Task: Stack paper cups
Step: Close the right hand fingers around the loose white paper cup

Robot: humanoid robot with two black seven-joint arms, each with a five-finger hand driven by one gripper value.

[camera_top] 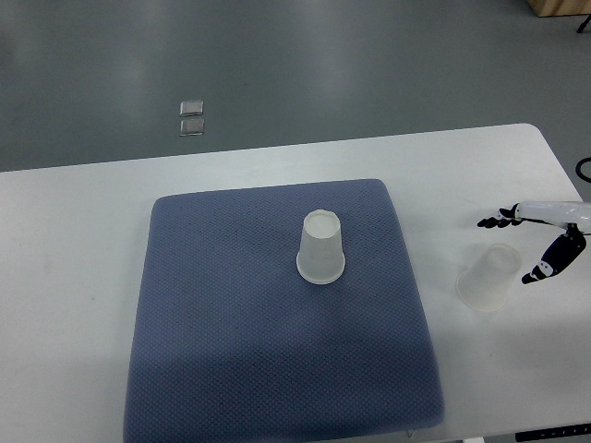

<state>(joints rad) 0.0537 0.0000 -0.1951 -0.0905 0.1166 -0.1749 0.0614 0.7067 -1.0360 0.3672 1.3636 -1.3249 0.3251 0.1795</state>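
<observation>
A translucent white cup (321,245) stands upside down near the middle of the blue mat (231,332). A second translucent cup (489,276) stands upside down on the white table, right of the mat. My right hand (528,247) comes in from the right edge, just right of this second cup. Its fingers (545,269) are spread and hold nothing, apart from the cup by a small gap. The left arm is out of view.
The white table (74,240) bears the mat. Its far edge runs across the upper part of the view, with grey floor behind. A small floor fitting (192,118) shows beyond the table. A black cable (583,169) shows at the right edge.
</observation>
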